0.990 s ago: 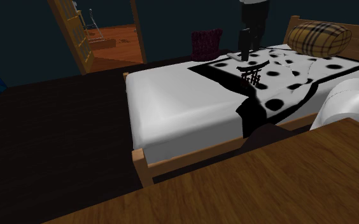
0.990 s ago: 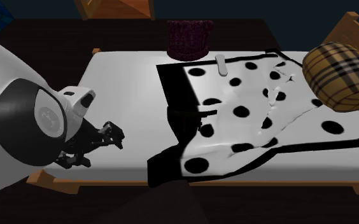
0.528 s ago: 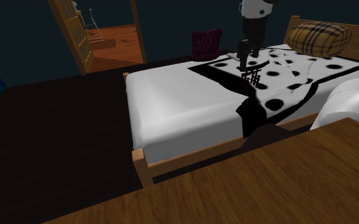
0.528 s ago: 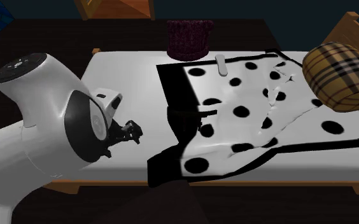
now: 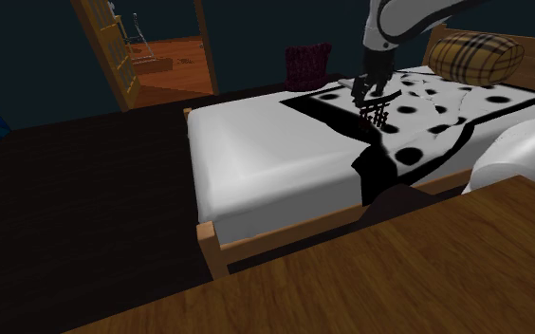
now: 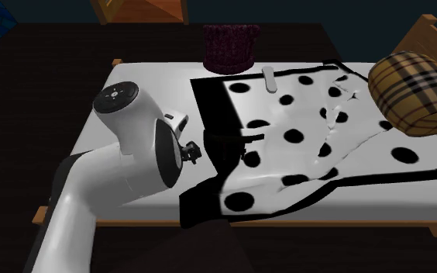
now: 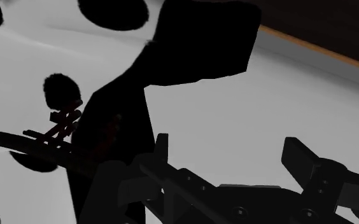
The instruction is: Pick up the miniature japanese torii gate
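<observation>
The miniature torii gate [image 5: 376,110] is a small dark reddish frame standing on the black-spotted white blanket [image 5: 446,119] on the bed. In the second exterior view the gate [image 6: 237,141] looks almost black against the blanket's black border. My gripper [image 5: 362,91] hangs just above and beside it, open, with nothing between the fingers. In the wrist view the gate [image 7: 63,135] lies off to one side of the gripper [image 7: 232,159], outside the gap, and the two fingers [image 7: 302,156] stand well apart.
The bed [image 5: 256,161] has a white sheet and a wooden frame. A plaid pillow [image 5: 474,55] lies at its head, and a small pale object [image 6: 270,78] rests on the blanket. A dark red basket [image 5: 308,64] stands beyond. The wooden stand top [image 5: 398,275] is near.
The arm has swung across the bed toward the gate, and the hand has come down closer to it. The fingers have stayed open. The gate has not moved.
</observation>
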### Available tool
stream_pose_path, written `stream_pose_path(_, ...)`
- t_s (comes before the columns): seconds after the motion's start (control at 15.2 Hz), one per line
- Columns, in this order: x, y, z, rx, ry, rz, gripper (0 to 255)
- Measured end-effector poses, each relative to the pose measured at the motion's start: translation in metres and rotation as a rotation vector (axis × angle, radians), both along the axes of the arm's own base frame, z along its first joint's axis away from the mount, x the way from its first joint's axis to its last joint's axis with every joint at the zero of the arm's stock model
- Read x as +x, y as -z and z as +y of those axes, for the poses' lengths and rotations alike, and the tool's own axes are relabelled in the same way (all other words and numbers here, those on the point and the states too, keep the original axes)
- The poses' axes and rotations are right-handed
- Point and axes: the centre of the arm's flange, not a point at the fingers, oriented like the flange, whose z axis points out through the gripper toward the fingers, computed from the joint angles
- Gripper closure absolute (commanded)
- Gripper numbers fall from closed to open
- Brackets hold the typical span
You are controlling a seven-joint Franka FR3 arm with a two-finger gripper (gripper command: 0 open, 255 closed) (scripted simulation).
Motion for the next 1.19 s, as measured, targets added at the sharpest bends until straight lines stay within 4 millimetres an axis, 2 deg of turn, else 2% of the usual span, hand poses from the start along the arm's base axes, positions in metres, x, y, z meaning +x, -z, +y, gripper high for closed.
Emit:
stream_pose_path(0.86, 0.020, 0.097, -0.132, -0.027, 0.204, -0.165, 0)
stream_pose_path(1.12, 0.025, 0.123, -0.169, -0.035, 0.262, -0.213, 0)
stream_pose_path(1.19, 0.025, 0.127, -0.174, -0.037, 0.268, -0.218, 0)
